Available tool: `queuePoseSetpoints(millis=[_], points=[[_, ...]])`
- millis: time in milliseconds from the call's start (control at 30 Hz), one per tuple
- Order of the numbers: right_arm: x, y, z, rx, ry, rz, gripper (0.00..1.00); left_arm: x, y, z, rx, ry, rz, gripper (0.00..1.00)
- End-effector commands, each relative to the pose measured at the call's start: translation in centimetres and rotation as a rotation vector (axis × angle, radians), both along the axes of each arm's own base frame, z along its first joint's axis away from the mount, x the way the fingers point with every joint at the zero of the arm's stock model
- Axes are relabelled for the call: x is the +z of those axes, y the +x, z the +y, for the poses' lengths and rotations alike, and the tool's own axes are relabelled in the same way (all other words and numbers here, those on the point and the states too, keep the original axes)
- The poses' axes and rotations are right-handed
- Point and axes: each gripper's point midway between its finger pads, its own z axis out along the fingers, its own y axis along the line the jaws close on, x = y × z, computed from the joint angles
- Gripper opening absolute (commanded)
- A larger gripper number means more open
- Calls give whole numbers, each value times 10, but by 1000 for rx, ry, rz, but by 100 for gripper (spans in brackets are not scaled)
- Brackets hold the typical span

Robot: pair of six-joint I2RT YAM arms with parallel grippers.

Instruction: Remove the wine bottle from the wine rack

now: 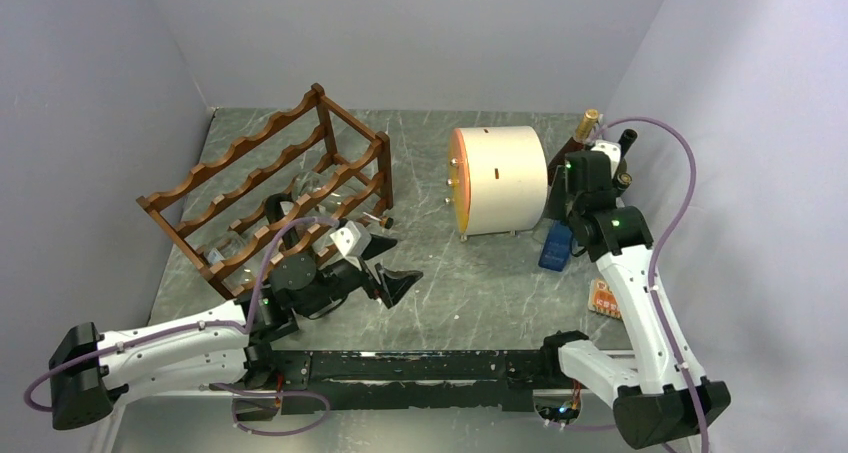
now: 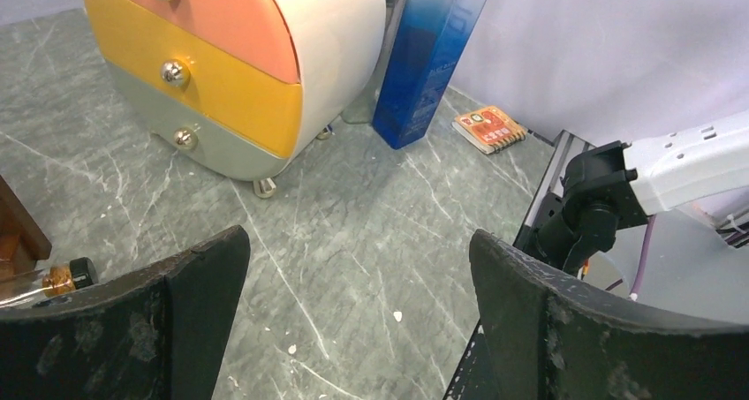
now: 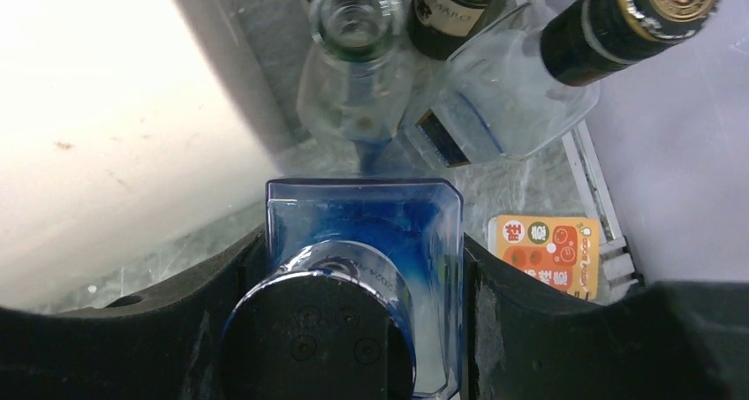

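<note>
Left fingers (image 2: 177, 312), spread just right of the wine rack (image 1: 270, 173), should square up on the jutting neck of the wine bottle (image 1: 372, 217) — right fingers (image 3: 556, 347) pinch a blue bottle (image 3: 362, 219).

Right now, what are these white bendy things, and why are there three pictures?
They are two robot arms that can pinch. One camera looks down from above; each wrist carries another, showing its own fingers. On the grey table are a brown wooden wine rack holding clear bottles, a cream drum with coloured drawers, some bottles behind it and an orange card. The left gripper is open and empty near the rack. The right gripper squeezes a blue bottle.
</note>
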Motion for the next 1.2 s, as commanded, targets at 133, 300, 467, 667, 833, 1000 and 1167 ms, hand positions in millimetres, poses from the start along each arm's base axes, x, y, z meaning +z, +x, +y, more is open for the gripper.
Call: queuePoseSetpoints(millis=[133,300,467,667,833,1000,1167], points=[[30,28,-12,-33,104,-215,0,9,-2,2,-2,-9,4,97],[29,22,-17,-51,92,-204,2,11,-4,1,-9,-6,21,97],[17,15,-15,-39,100,-174,38,9,-5,4,-5,-31,38,96],[14,12,-9,-18,126,-155,67,12,-7,-1,-19,-20,63,96],[19,9,-11,-20,116,-160,85,14,-8,0,-18,-20,82,96],[33,7,-11,-8,105,-182,96,15,-8,5,-4,-32,89,96],[67,8,-7,54,92,-249,100,21,-8,13,28,-49,132,97]])
